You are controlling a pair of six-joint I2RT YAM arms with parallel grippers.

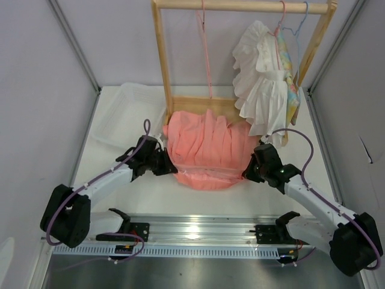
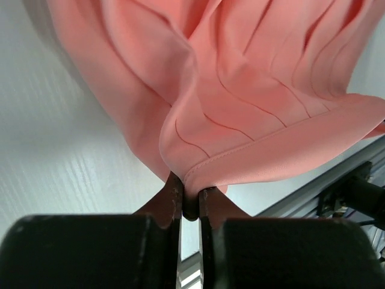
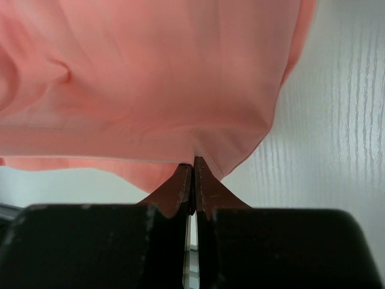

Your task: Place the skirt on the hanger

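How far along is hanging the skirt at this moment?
Done: the skirt is grasped. The left gripper and right gripper are each shut on its near edge. In hand: the cloth is held spread between them in front of the wooden rack. Left: the thin pink hanger hangs bare on the rack, so the skirt must yet go onto it.

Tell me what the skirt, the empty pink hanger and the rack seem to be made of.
Skirt: soft cloth, probably woven, matte salmon pink; it drapes in pleats and has a stitched hem.
Hanger: thin and pink, probably coated wire or plastic; too slim to tell which.
Rack: light unpainted wood, judging by its pale tan bars and round rod.
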